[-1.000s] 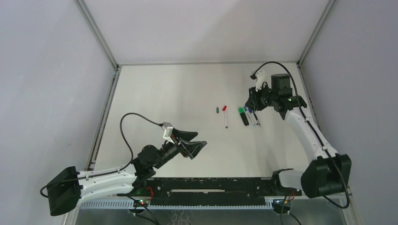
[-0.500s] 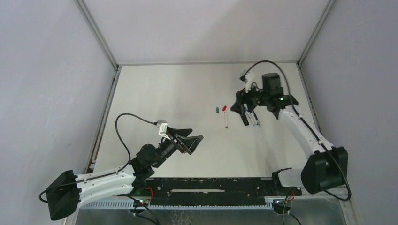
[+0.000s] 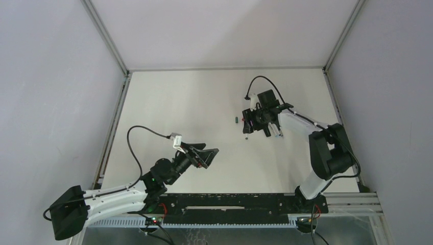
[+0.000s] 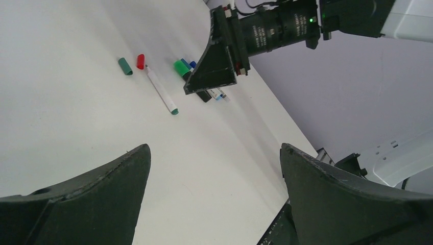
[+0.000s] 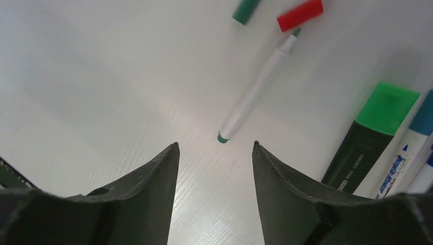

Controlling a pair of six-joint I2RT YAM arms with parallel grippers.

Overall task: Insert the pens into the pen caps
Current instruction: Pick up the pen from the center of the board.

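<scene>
A slim white pen (image 5: 258, 87) with a green tip lies on the table, its tail end just ahead of my right gripper (image 5: 215, 144), which is open and empty low over it. A red cap (image 5: 300, 14) and a dark green cap (image 5: 246, 10) lie beyond the pen's tip. A thick black marker (image 5: 373, 138) with a green cap and blue-capped white pens (image 5: 413, 148) lie to the right. In the top view the right gripper (image 3: 248, 124) covers most of the white pen. My left gripper (image 3: 202, 155) is open and empty, far from the pens; its own view (image 4: 214, 148) shows them beyond bare table.
The left wrist view shows the green cap (image 4: 122, 66), red cap (image 4: 140, 61), white pen (image 4: 161, 92) and the right gripper (image 4: 219, 56) over the pen cluster. A black rail (image 3: 230, 201) runs along the near edge. Grey walls enclose the white table (image 3: 178, 102).
My right arm has swung left, and its gripper went from above the black marker and blue pens to above the white pen. My left gripper shifted slightly left.
</scene>
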